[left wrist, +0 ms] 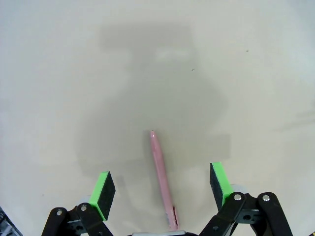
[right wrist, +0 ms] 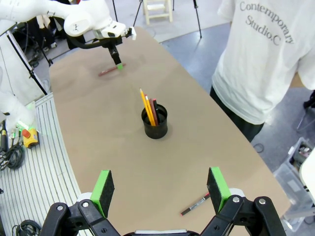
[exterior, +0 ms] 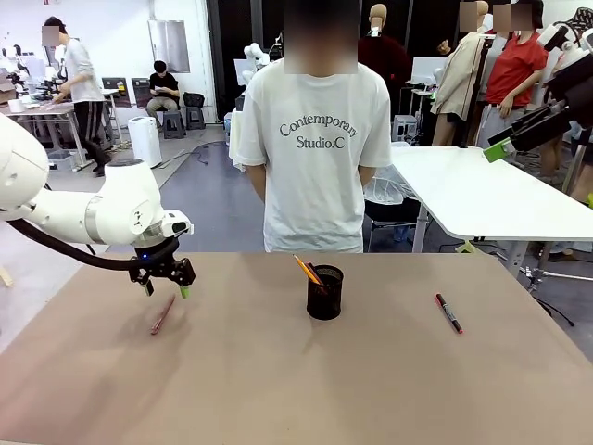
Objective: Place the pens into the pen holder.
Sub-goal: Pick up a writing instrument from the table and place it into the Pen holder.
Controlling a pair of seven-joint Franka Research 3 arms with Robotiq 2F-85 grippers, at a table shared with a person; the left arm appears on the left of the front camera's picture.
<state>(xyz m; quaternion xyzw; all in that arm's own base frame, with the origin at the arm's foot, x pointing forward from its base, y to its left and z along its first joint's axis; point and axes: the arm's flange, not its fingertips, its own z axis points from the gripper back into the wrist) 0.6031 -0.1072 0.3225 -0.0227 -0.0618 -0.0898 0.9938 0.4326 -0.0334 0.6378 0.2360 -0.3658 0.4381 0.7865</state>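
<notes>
Bare tabletop [exterior: 278, 389] around pink pen [left wrist: 161, 179] beneath spread left gripper [exterior: 167, 291]; right gripper [right wrist: 162, 186] released.

Front view: bright, even indoor light from above; table [exterior: 278, 389] looks matte. Small soft shadows lie under the holder [exterior: 324, 293] and the left gripper [exterior: 166, 291]. The white table [exterior: 482, 195] behind is near blown out. Focus sharp near and far. Left wrist view: table pale and washed out, with a broad soft-edged gripper shadow across the middle and a faint shadow beside the pen [left wrist: 162, 182]. Right wrist view: wide-angle bend, table edges curve; well lit, sharp, weak shadows.
</notes>
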